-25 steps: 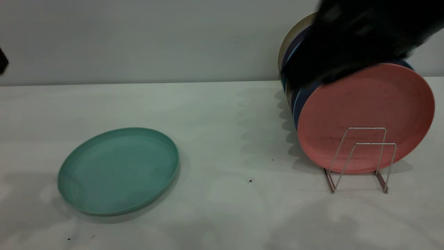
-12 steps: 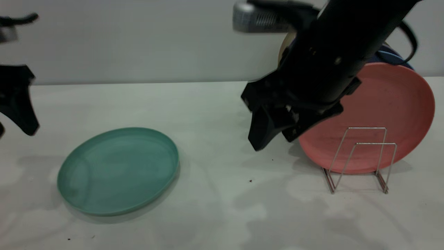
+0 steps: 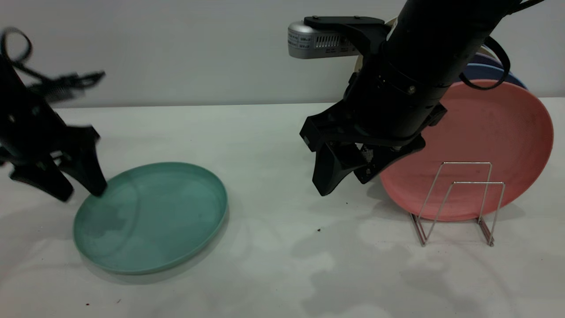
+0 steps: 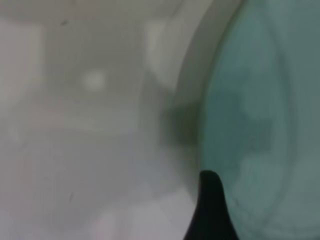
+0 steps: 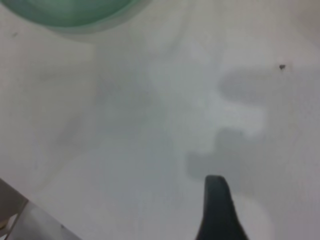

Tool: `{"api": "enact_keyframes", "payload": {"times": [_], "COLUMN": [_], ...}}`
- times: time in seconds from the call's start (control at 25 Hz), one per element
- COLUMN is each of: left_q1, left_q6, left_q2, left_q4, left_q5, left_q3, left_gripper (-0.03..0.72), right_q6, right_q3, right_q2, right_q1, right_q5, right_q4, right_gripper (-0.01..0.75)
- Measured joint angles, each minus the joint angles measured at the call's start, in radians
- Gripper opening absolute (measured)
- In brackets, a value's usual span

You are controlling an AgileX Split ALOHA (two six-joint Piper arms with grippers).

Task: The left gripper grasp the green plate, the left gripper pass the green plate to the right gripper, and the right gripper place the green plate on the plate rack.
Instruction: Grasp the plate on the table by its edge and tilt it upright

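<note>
Green plate point(image 3: 150, 216) lies flat on the white table point(image 3: 273, 274) at the lower left of the frame, ungripped. At its upper-left edge the left gripper point(image 3: 81, 187) reaches down with its jaws spread and empty, one fingertip point(image 3: 98, 191) at the plate's rim, the other outside it over the table. Right of center, the right gripper point(image 3: 342, 182) hangs above the table, jaws parted and holding nothing. Behind it, at the right of the frame, a salmon-pink plate point(image 3: 481, 145) stands upright in the wire plate rack point(image 3: 459, 201), with dark blue plates point(image 3: 490, 70) stacked behind.
</note>
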Motion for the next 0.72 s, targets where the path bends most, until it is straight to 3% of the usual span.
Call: {"api": "enact_keyframes", "payload": {"times": [0.72], "left_q1": [0.000], "left_q6": [0.066], "left_q2": [0.122], "left_q4": [-0.134], "left_q5": [-0.098], "left_q3": [-0.009], "left_gripper": [0.460], "right_q6": [0.003], "right_q3": [0.000], "right_q2": [0.000], "right_q1": [0.000], "right_q5": [0.008], "right_q4": [-0.002], "right_gripper": [0.525]}}
